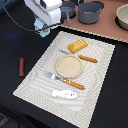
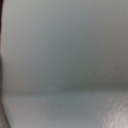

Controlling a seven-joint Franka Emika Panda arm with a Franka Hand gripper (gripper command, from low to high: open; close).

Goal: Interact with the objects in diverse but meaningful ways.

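While your white robot gripper (image 1: 44, 30) hangs over the far corner of the pale striped placemat (image 1: 35, 75), its fingers' state cannot be told; your wrist view shows only a blurred grey surface. On the mat sit a golden scored bread loaf (image 1: 77, 45) and round tan plate (image 1: 69, 66); the thin red-brown sausage (image 1: 21, 67) lies off it, on the exterior view's left
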